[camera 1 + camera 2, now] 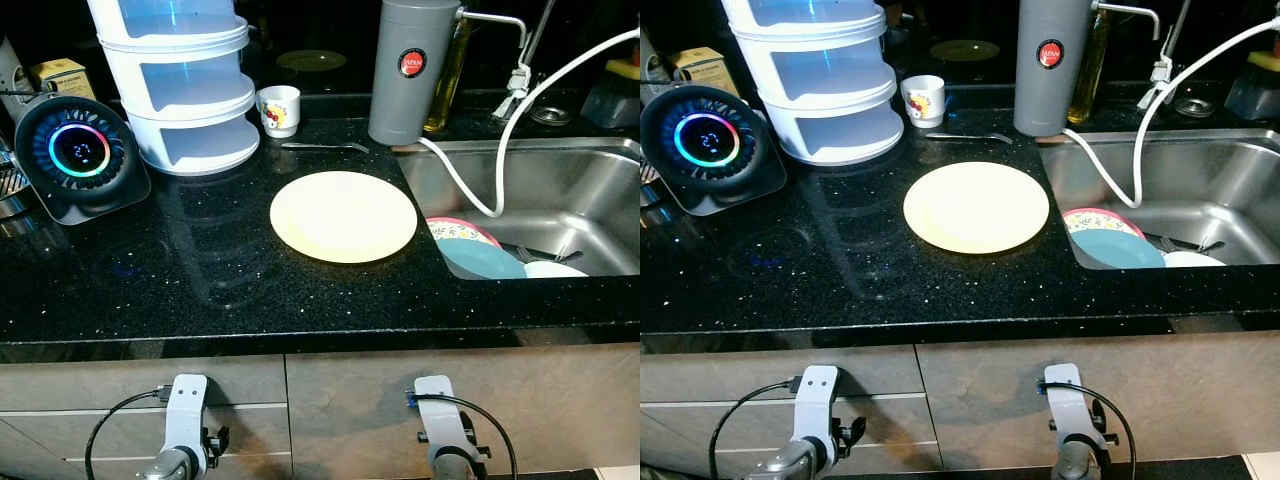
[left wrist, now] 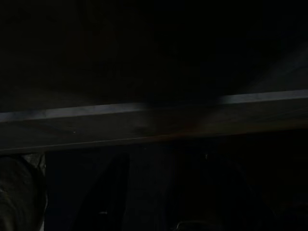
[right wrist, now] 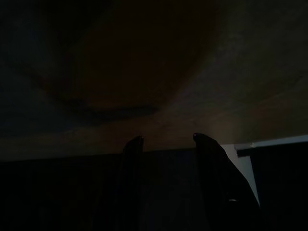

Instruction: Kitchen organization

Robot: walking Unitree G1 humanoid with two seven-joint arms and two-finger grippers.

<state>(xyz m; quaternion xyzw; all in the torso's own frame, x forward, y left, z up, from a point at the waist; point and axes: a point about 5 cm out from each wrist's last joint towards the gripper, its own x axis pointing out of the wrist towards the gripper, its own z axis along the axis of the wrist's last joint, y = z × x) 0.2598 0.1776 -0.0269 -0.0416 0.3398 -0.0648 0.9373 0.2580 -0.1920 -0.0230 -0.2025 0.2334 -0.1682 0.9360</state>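
Round pale-yellow plate (image 1: 343,216) flat on black speckled stone counter (image 1: 200,270), just left of steel sink (image 1: 560,190), R gripper (image 3: 166,140) fingers apart, hanging low, L gripper fingers: can't tell.

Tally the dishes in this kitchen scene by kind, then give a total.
Plates on the counter: 1, pale yellow plate
Dishes in the sink: 3, pink-rimmed plate, blue plate, white dish
Cups: 1, white cup
Total: 5
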